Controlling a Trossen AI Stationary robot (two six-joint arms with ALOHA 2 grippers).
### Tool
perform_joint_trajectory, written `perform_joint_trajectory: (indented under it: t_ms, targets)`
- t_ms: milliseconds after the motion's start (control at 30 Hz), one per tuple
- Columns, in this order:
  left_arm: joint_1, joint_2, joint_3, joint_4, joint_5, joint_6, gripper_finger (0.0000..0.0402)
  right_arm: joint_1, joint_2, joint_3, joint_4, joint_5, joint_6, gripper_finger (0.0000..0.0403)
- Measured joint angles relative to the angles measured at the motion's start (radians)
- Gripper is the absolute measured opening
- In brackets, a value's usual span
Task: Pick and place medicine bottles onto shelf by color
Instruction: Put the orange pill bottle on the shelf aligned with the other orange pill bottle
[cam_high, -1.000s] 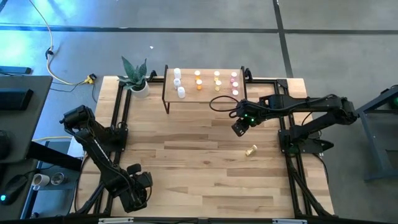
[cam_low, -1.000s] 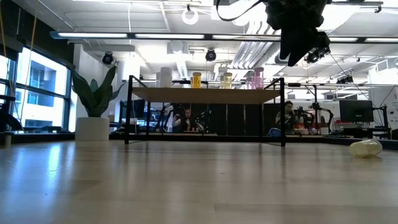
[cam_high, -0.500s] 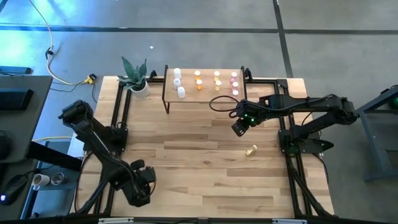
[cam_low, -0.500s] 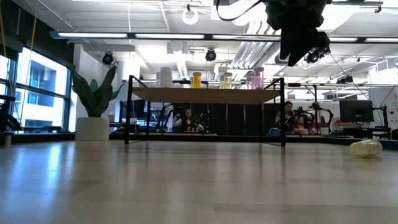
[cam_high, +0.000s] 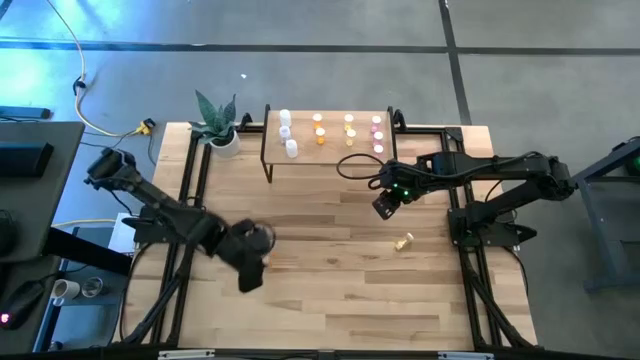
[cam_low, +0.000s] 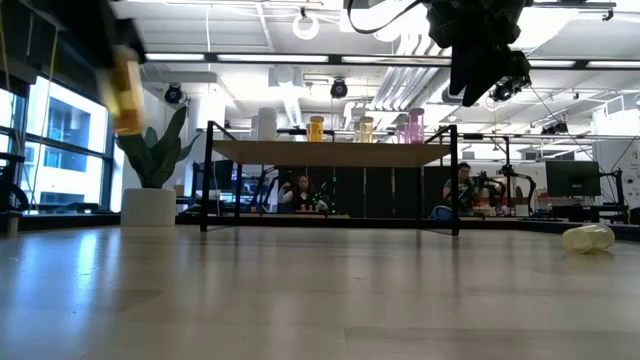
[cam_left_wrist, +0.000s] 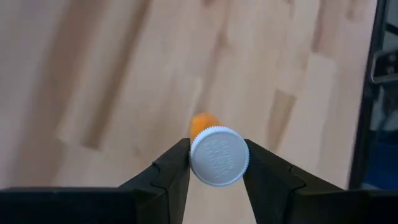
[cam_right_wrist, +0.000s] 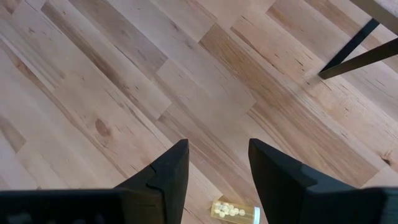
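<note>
- Left gripper (cam_left_wrist: 216, 163) clamped on orange bottle (cam_left_wrist: 217, 152), above desk (cam_high: 320, 290).
- Right gripper (cam_right_wrist: 217, 165) apart, empty, near shelf (cam_high: 330, 150).
- Yellow bottle (cam_high: 403, 241) lying on desk.

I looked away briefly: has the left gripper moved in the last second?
Yes. The left gripper, holding an orange bottle, swung away from the table's near edge toward the shelf.

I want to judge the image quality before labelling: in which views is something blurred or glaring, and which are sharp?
Low view: the orange bottle at the upper left is smeared by motion; ceiling lights and the windows glare. High view: the left gripper is slightly blurred; the shelf is sharp. Left wrist view: the bottle's white cap is crisp, the table soft. Right wrist view: sharp wood grain.
</note>
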Motion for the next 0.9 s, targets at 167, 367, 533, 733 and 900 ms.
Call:
perform_joint_trajectory:
  t_ms: [167, 367, 533, 733, 900]
  targets:
    - [0.160, -0.046, 0.009, -0.004, 0.003, 0.190, 0.0126, 0.000, 0.000, 0.000, 0.001, 0.000, 0.008, 0.0158]
    - [0.366, -0.055, 0.106, -0.020, 0.008, 0.449, 0.0126, 0.000, 0.000, 0.000, 0.004, 0.000, 0.035, 0.0158]
    - [0.537, -0.048, 0.203, -0.069, 0.047, 0.603, 0.0126, 0.000, 0.000, 0.000, 0.005, 0.000, 0.036, 0.0158]
    - [0.719, -0.038, 0.323, -0.136, 0.096, 0.736, 0.0126, 0.000, 0.000, 0.000, 0.005, 0.000, 0.083, 0.0158]
    - [0.817, -0.017, 0.431, -0.181, 0.096, 0.809, 0.0126, 0.000, 0.000, 0.000, 0.005, 0.000, 0.110, 0.0158]
